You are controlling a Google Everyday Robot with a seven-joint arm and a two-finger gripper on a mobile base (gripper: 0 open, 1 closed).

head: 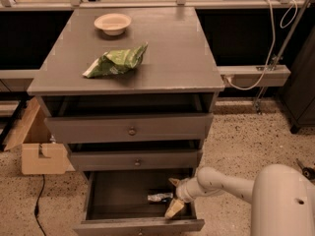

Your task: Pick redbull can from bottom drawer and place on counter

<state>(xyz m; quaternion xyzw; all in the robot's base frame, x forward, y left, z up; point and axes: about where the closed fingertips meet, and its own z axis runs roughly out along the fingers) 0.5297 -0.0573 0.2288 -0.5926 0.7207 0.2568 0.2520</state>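
Note:
The redbull can (160, 197) lies on its side on the dark floor of the open bottom drawer (139, 224), toward its right side. My gripper (173, 196) reaches into the drawer from the right on a white arm; its pale fingers (173, 208) are spread apart, one behind and one in front of the can's right end. The grey counter (167, 58) tops the cabinet above.
A green snack bag (117, 63) and a small pale bowl (112, 23) sit on the counter. The two upper drawers (130, 129) stand slightly open. A cardboard box (42, 156) sits on the floor left of the cabinet. A cable (37, 205) trails on the floor.

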